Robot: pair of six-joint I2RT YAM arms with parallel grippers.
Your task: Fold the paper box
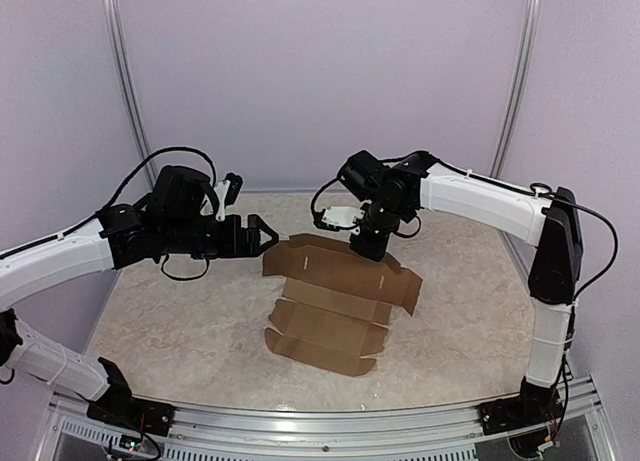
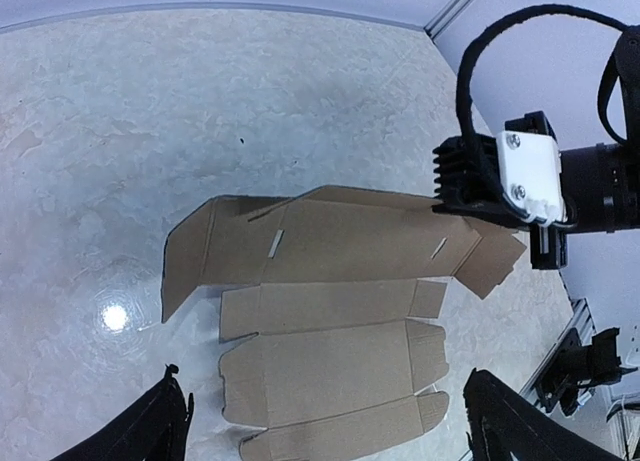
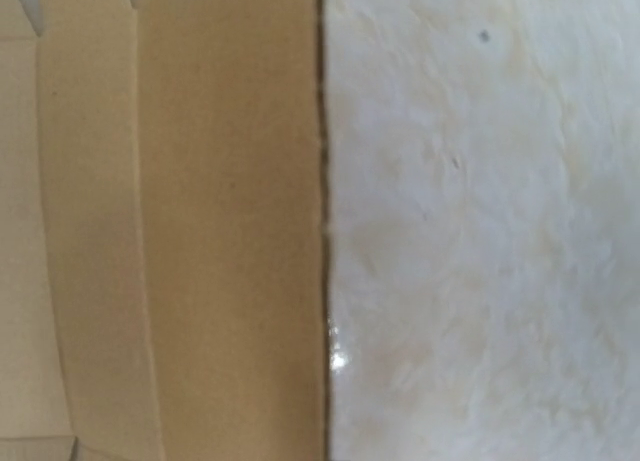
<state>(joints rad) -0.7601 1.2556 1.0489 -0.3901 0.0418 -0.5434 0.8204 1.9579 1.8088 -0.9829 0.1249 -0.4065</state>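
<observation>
The paper box (image 1: 335,301) is a flat brown cardboard blank lying in the middle of the table. Its far panel is tilted up off the surface. My left gripper (image 1: 262,235) hovers open and empty just left of the blank's far left corner. In the left wrist view the blank (image 2: 330,351) lies below my wide-apart black fingertips (image 2: 160,426). My right gripper (image 1: 365,246) points down at the far edge of the raised panel, and it also shows in the left wrist view (image 2: 500,206). The right wrist view shows only the cardboard (image 3: 200,231), its edge and the table, no fingers.
The marbled white table (image 1: 180,321) is enclosed by pale walls with metal posts. A metal rail (image 1: 330,421) runs along the near edge by the arm bases.
</observation>
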